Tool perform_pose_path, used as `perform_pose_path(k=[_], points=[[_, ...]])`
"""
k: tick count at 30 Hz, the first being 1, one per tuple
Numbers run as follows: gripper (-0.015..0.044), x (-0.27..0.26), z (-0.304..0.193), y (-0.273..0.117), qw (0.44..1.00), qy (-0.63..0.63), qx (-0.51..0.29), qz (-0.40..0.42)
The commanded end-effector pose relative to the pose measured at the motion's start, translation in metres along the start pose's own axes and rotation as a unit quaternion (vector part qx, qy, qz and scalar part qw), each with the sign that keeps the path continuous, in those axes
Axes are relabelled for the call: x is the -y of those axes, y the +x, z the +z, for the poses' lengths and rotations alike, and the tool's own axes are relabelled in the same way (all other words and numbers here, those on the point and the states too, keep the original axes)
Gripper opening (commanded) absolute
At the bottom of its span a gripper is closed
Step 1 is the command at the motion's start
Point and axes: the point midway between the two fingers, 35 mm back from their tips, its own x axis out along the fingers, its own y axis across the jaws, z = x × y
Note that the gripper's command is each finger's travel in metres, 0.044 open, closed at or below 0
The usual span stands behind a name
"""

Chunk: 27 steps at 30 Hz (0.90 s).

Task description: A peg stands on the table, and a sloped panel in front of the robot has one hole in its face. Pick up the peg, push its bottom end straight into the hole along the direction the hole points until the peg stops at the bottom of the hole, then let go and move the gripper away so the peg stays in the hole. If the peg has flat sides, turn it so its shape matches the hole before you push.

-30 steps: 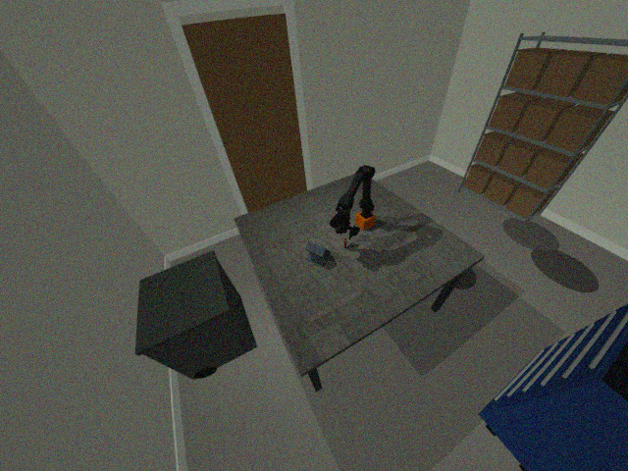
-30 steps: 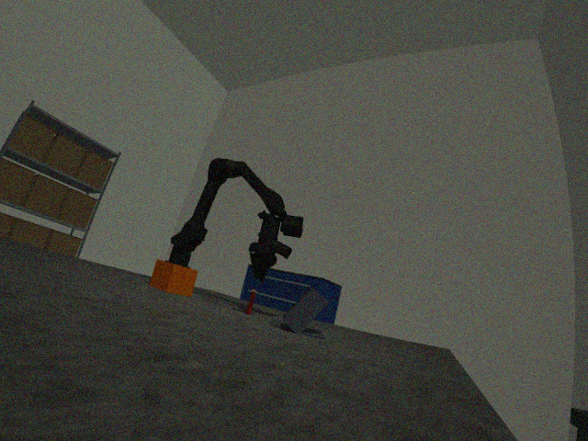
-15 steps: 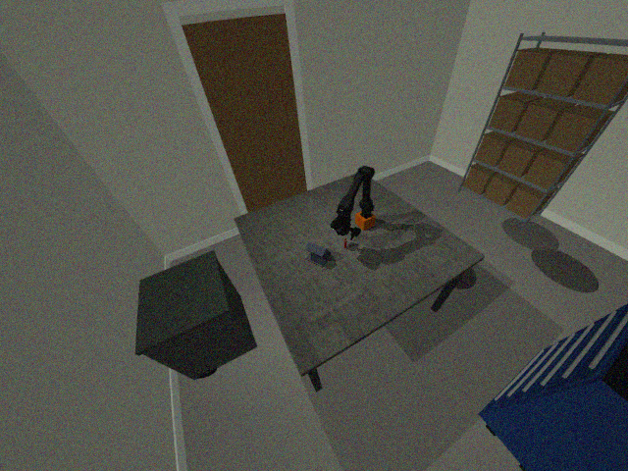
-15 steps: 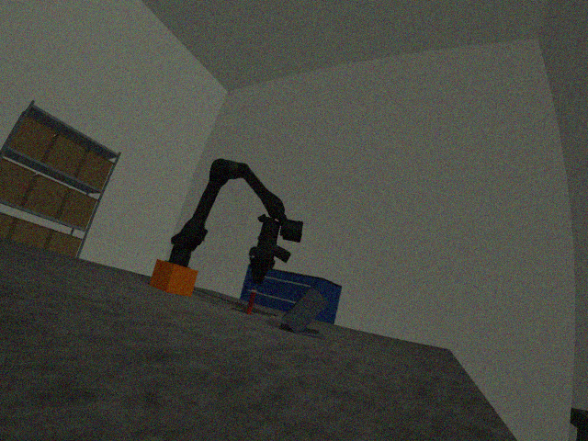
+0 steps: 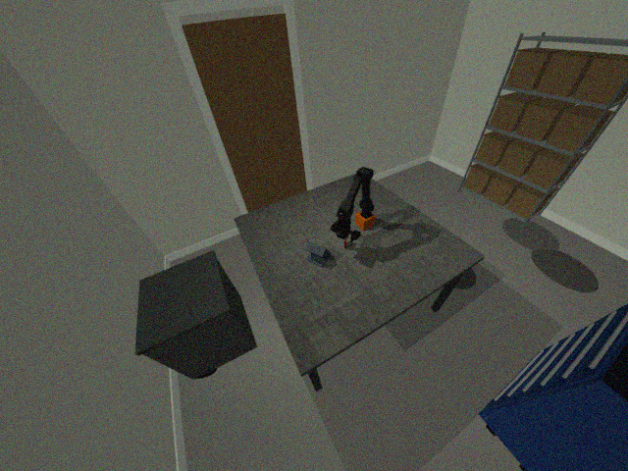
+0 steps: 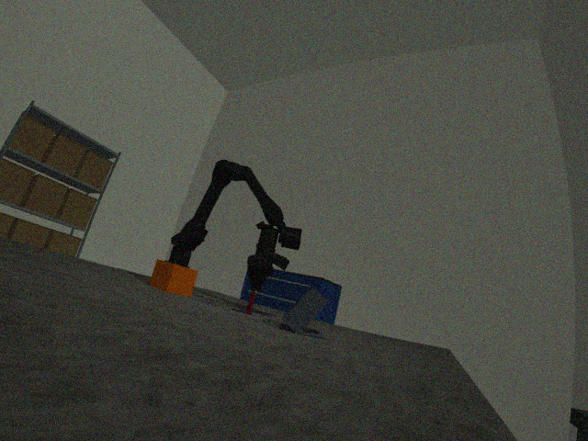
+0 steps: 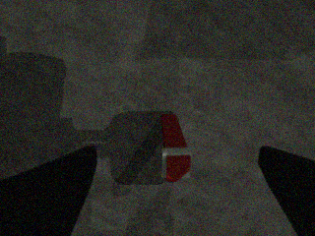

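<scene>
One red peg (image 5: pixel 345 244) (image 6: pixel 251 302) (image 7: pixel 177 167) stands upright outside the sloped panel (image 5: pixel 318 249) (image 6: pixel 305 309).

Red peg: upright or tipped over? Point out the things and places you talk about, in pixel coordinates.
Upright. In the exterior view the red peg (image 5: pixel 345 244) (image 6: pixel 250 303) (image 7: pixel 177 168) rises from the table (image 5: pixel 324 324) (image 6: pixel 189 370) (image 7: pixel 231 108), its lower end on the surface, beneath the gripper (image 5: pixel 349 239) (image 6: pixel 254 290) (image 7: pixel 179 154).

Pretty dim in here, lots of grain. Plain greyish walls with pale baseboards (image 5: pixel 175 420). Brown door (image 5: pixel 248 106) in a white frame. Metal shelf rack (image 5: pixel 539 144) (image 6: pixel 102 195) loaded with brown boxes (image 5: pixel 530 119) (image 6: pixel 66 155). Grey, stone-looking tabletop (image 5: pixel 330 314) (image 6: pixel 237 379) on dark legs. Dark boxy cabinet-ish thing (image 5: pixel 183 304) near one side, blue striped unit (image 5: pixel 567 410) (image 6: pixel 330 299) opposite.
</scene>
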Motion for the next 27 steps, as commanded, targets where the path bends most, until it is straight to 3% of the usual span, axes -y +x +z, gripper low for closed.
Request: perform_pose_path(k=[1, 22, 27], points=[[0.0440, -0.001, -0.002, 0.011, 1.000, -0.003, -0.005, 0.002], [0.0440, -0.002, -0.004, 0.035, 1.000, -0.003, -0.006, 0.002], [0.0309, -0.001, -0.003, 0.032, 1.000, -0.001, -0.002, 0.000]])
